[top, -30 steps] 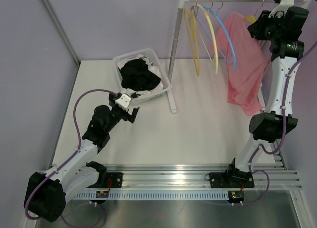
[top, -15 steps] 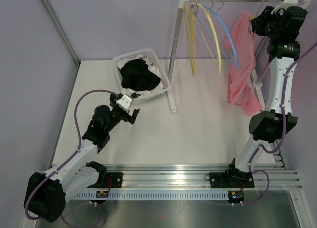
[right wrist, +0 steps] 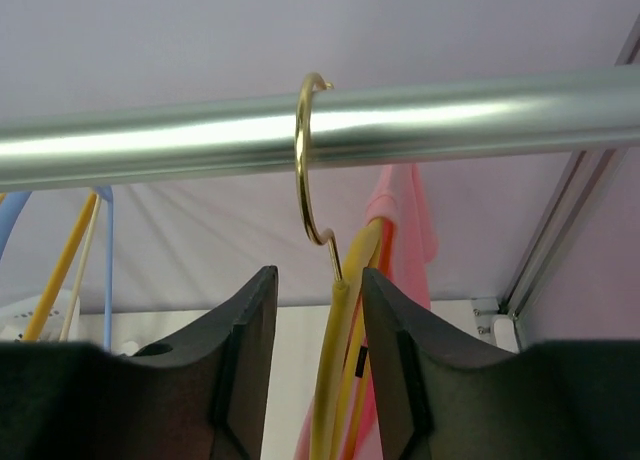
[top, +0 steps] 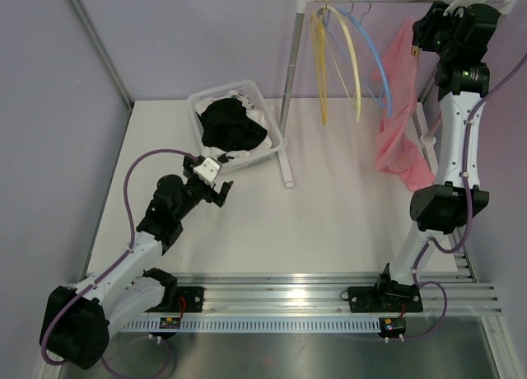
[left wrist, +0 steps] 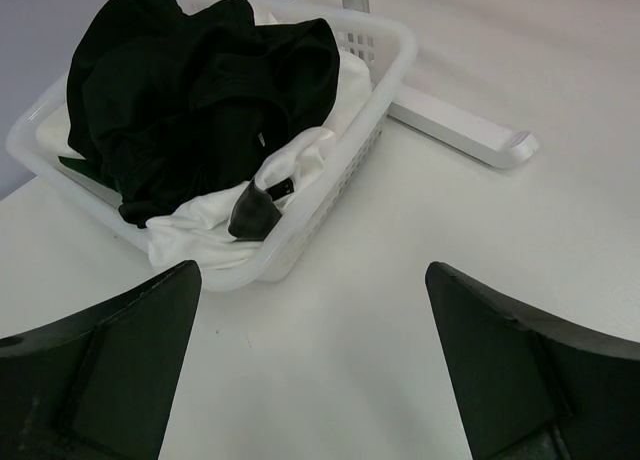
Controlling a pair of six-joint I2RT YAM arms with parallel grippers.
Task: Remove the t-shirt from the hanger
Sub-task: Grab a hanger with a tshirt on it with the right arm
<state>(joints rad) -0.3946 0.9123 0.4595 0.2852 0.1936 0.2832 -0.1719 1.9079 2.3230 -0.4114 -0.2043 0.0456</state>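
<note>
Left gripper (left wrist: 310, 275): is being held low with its jaws spread wide and nothing between them, just beside the basket (left wrist: 395, 40), probably so that the shirt can be received there.
Basket: is being filled by black clothes (top: 235, 123) over white ones; it is sitting near the stand post (top: 291, 82).
Spare hangers (top: 356, 62): are being carried bare by the rail (right wrist: 200, 130), left of the work.
T-shirt (top: 399, 123): pink, is being hung from the rail's right end, draped in a narrow bunch down towards the table.
Hanger (right wrist: 335, 380): yellow, is being borne by its gold hook (right wrist: 305, 160) over the rail.
Right gripper (right wrist: 320, 280): is being raised under the rail, jaws partly parted around the hanger's neck, with a gap showing on one side; no firm clamp is being made.
Table (top: 329, 222): white and matt, is being lit evenly.
Walls (top: 165, 33): pale lilac panels are being used to enclose the table.
</note>
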